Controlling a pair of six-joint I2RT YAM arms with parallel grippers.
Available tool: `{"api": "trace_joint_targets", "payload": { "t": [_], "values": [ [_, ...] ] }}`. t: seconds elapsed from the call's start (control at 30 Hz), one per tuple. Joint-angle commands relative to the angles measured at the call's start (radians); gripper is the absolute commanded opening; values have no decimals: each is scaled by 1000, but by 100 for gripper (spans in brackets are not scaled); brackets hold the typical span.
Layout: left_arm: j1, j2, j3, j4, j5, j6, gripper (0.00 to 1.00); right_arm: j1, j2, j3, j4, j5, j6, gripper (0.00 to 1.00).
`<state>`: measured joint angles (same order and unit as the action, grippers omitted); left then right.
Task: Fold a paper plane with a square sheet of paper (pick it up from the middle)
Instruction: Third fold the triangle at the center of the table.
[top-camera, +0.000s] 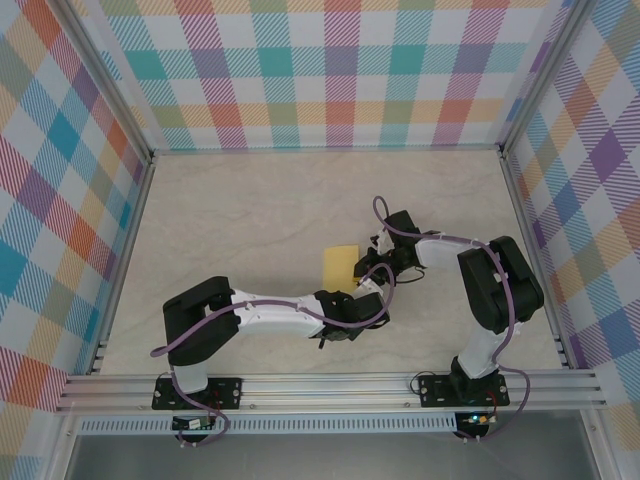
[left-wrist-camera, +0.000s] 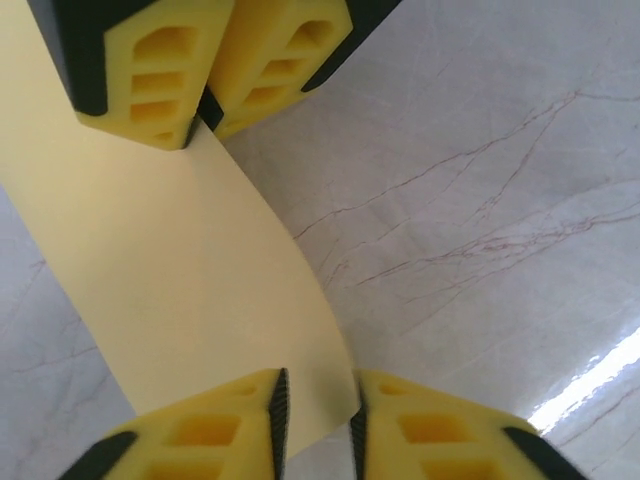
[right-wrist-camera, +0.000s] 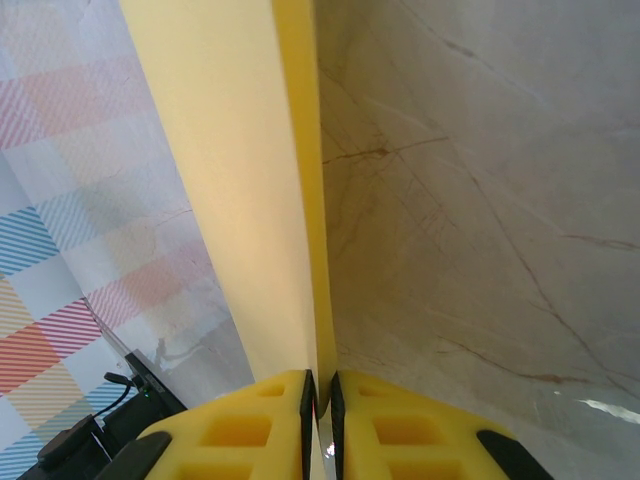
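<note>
The square sheet of paper (top-camera: 340, 265) is plain yellow and curved, lifted off the table near its middle. My right gripper (top-camera: 378, 250) is shut on one end of it. In the right wrist view the paper (right-wrist-camera: 240, 180) runs up from the pinching jaws (right-wrist-camera: 322, 400) with its broad face showing. In the left wrist view the paper (left-wrist-camera: 180, 280) curves from the right gripper (left-wrist-camera: 205, 108) at the top down to my left gripper (left-wrist-camera: 318, 428). The left jaws stand a little apart, with the paper's lower corner in the gap between them.
The marble-look tabletop (top-camera: 250, 210) is fenced by plaid walls (top-camera: 60, 200) on three sides, with an aluminium rail (top-camera: 330, 385) along the near edge. Both arms meet just right of the table's centre. A dark part with a cable (right-wrist-camera: 90, 430) shows low on the left.
</note>
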<state>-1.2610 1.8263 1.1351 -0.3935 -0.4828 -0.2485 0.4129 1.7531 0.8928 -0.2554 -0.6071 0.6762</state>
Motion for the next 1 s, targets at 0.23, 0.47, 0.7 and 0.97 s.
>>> {"api": "trace_joint_targets", "payload": {
  "t": [0.23, 0.47, 0.7, 0.97],
  "values": [
    [-8, -25, 10, -26, -44, 0, 0, -5, 9, 22, -23, -9, -1, 17],
    [31, -90, -35, 13, 49, -25, 0, -29, -29, 23, -60, 32, -14, 23],
    [161, -204, -163, 135, 339, -114, 0, -69, -108, 35, -124, 98, -40, 34],
    [292, -253, -260, 242, 577, -169, 0, -67, -106, 60, -29, -16, -22, 23]
  ]
}}
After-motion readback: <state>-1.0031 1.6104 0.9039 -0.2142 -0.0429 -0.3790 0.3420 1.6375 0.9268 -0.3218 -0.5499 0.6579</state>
